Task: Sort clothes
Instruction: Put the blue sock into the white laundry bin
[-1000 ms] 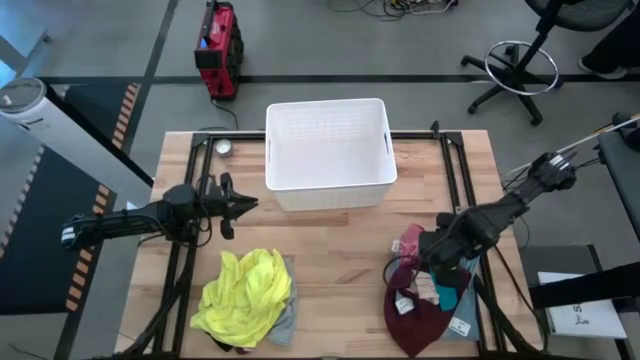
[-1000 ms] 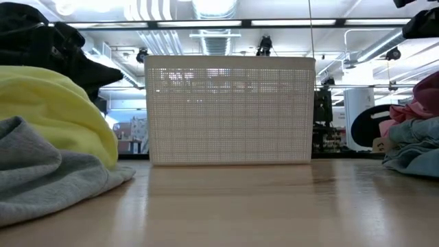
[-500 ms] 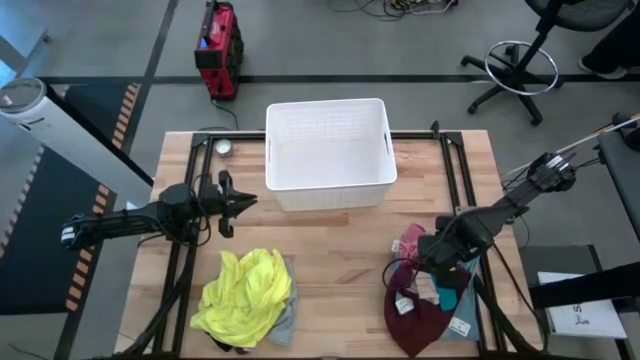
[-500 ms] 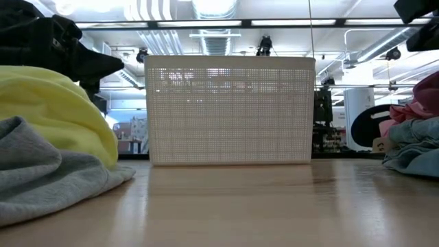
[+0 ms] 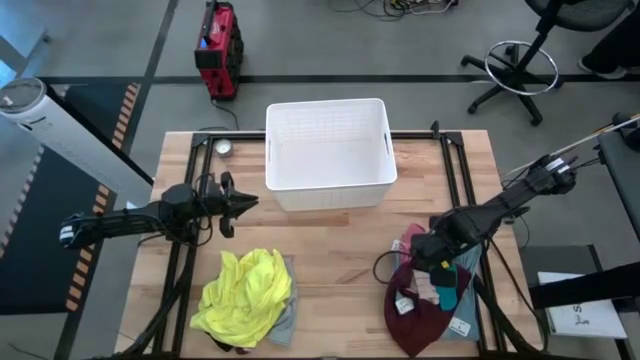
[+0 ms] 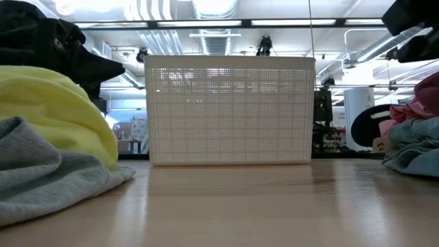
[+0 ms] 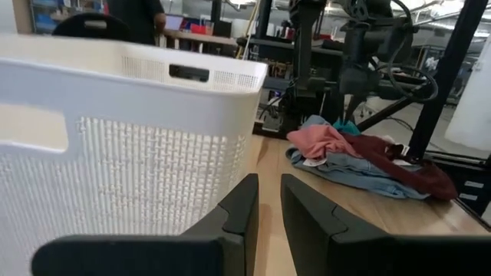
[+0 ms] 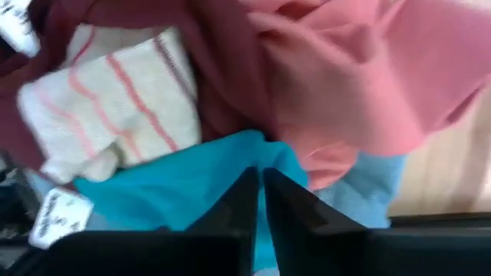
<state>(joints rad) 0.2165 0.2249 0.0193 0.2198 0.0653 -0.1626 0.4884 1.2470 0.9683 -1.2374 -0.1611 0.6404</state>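
A pile of clothes lies at the table's near right. It holds a pink piece [image 5: 410, 240], a maroon piece [image 5: 415, 318], a teal piece [image 8: 176, 192], a striped sock [image 8: 107, 100] and light blue cloth [image 8: 368, 184]. My right gripper [image 5: 420, 258] is down on this pile, shut, its tips at the teal piece. A bright yellow top [image 5: 245, 292] lies on grey cloth [image 5: 286, 322] at the near left. My left gripper [image 5: 245, 203] hovers slightly open beside the white basket [image 5: 328, 188], holding nothing. My right gripper has its two fingers [image 8: 244, 201] closed together on the teal piece, at its edge [image 8: 230, 157] beside the pink and maroon cloth. The fingers point almost straight down. How many layers lie between them does not show. The teal piece still lies on the pile.
The white slatted basket [image 7: 115, 130] stands at the table's far middle. A small round object [image 5: 223, 148] sits at the far left corner. Bare wood [image 5: 340, 270] lies between the two clothes piles. The black table frame [image 5: 455, 165] runs along the right.
My right gripper has come down onto the right pile. In the low view its dark body now reaches lower at the upper right.
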